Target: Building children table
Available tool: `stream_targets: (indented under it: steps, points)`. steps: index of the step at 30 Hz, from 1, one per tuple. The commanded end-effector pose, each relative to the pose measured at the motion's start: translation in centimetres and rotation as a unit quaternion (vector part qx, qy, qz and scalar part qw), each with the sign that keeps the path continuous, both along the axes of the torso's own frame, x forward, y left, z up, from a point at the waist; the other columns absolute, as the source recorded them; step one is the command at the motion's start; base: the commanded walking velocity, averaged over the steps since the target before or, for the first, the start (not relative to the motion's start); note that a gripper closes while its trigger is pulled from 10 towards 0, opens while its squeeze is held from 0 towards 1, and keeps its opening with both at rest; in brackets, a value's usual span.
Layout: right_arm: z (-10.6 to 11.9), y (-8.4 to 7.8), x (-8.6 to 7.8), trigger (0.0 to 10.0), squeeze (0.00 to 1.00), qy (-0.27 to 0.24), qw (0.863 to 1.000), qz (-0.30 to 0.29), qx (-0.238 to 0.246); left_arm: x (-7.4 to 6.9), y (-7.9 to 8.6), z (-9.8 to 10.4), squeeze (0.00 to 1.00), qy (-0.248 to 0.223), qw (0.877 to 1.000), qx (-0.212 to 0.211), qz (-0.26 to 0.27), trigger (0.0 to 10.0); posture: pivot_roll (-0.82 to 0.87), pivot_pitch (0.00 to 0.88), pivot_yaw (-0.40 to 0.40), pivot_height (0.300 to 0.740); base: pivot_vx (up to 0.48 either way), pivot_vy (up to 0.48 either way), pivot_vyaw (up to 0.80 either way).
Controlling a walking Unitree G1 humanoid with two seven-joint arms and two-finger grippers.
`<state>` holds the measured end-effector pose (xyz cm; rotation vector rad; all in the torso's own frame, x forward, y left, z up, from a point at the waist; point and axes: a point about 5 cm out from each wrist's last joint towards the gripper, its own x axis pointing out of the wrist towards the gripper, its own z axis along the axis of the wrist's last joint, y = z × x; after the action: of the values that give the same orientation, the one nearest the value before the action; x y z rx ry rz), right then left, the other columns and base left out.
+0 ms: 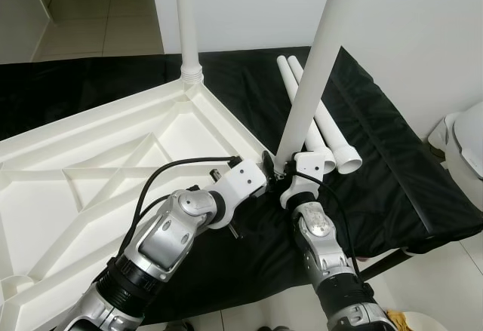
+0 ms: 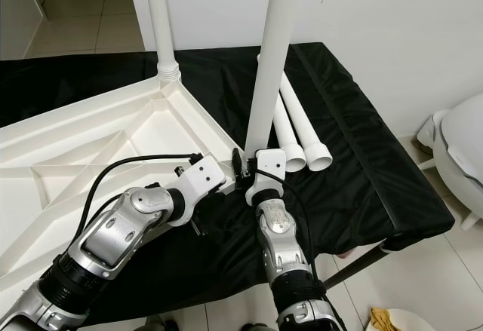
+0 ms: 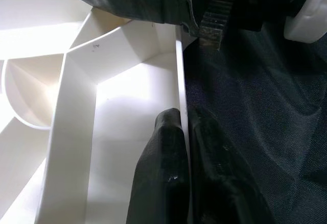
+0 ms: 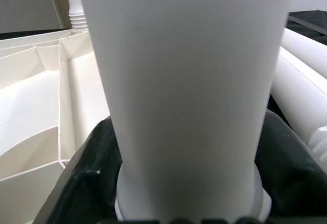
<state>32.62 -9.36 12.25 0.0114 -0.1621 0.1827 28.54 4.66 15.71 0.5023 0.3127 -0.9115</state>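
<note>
A white plastic table top (image 1: 113, 142) lies upside down on a black cloth-covered surface (image 1: 377, 165). One white leg (image 1: 187, 22) stands screwed into its far corner. A second white leg (image 1: 311, 67) stands upright at the near right corner, with my right gripper (image 1: 284, 171) shut around its lower end; in the right wrist view the leg (image 4: 184, 81) sits between the black fingers (image 4: 84, 178). My left gripper (image 3: 185, 119) is shut on the table top's thin rim (image 3: 180, 71) beside that corner. Two loose legs (image 1: 336, 131) lie on the cloth to the right.
A white wall stands close behind the surface. A white rounded fixture (image 1: 464, 142) sits on the tiled floor at the right. The black surface ends near my body and at the right (image 1: 445, 225). A yellow rag (image 2: 381, 320) lies in a white bowl below.
</note>
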Motion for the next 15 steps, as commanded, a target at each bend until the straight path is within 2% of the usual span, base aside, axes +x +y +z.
stream_targets:
  steps: [1, 2, 5, 6, 7, 9, 12, 13, 14, 15]
  points:
    - [-2.3, 0.0, -0.6, 5.4, 0.00, 0.061, 0.998, -0.008, -0.011, -0.3, -1.2, 1.6, 0.00, -0.034, 0.999, -0.020, -0.034, 10.0, -0.02, 0.119, -0.007, 0.740, 0.000, 0.000, 0.00]
    - [-2.2, -0.3, -0.5, 10.0, 0.66, 0.062, 0.998, -0.003, -0.016, -0.3, -1.1, 1.6, 0.00, -0.035, 0.999, -0.019, -0.032, 10.0, -0.01, 0.118, -0.006, 0.740, 0.000, 0.000, 0.00]
    - [-2.2, -0.3, -0.5, 10.0, 0.66, 0.062, 0.998, -0.003, -0.016, -0.3, -1.1, 1.6, 0.00, -0.035, 0.999, -0.019, -0.032, 10.0, -0.01, 0.118, -0.006, 0.740, 0.000, 0.000, 0.00]
    - [-2.2, -0.6, -0.4, 10.0, 0.93, 0.063, 0.998, 0.002, -0.015, -0.3, -1.0, 1.6, 0.00, -0.035, 0.999, -0.019, -0.031, 10.0, -0.01, 0.119, -0.005, 0.740, 0.000, 0.000, 0.00]
    - [-2.0, -0.9, -0.3, 10.0, 1.00, 0.056, 0.998, 0.014, -0.018, -0.3, -1.0, 1.6, 0.00, -0.035, 0.999, -0.019, -0.030, 10.0, -0.01, 0.119, -0.004, 0.740, 0.000, 0.000, 0.00]
    - [-2.0, -0.9, -0.3, 10.0, 1.00, 0.056, 0.998, 0.014, -0.018, -0.3, -1.0, 1.6, 0.00, -0.035, 0.999, -0.019, -0.030, 10.0, -0.01, 0.119, -0.004, 0.740, 0.000, 0.000, 0.00]
    - [-1.2, -2.3, -0.1, 10.0, 1.00, 0.035, 0.998, 0.043, -0.041, -0.3, -1.0, 1.6, 0.00, -0.034, 0.999, -0.019, -0.031, 10.0, -0.02, 0.120, -0.004, 0.740, 0.000, 0.000, 0.00]
    - [-1.0, -2.6, 0.0, 10.0, 0.73, 0.029, 0.997, 0.053, -0.050, -0.3, -1.0, 1.6, 0.00, -0.034, 0.999, -0.019, -0.030, 10.0, -0.02, 0.120, -0.004, 0.740, 0.000, 0.000, 0.00]
    - [-1.0, -2.6, 0.0, 10.0, 0.73, 0.029, 0.997, 0.053, -0.050, -0.3, -1.0, 1.6, 0.00, -0.034, 0.999, -0.019, -0.030, 10.0, -0.02, 0.120, -0.004, 0.740, 0.000, 0.000, 0.00]
    - [-0.8, -3.0, 0.1, 10.0, 0.12, 0.023, 0.995, 0.075, -0.061, -0.3, -1.0, 1.6, 0.00, -0.035, 0.999, -0.020, -0.031, 10.0, -0.02, 0.119, -0.003, 0.740, 0.000, 0.000, 0.00]
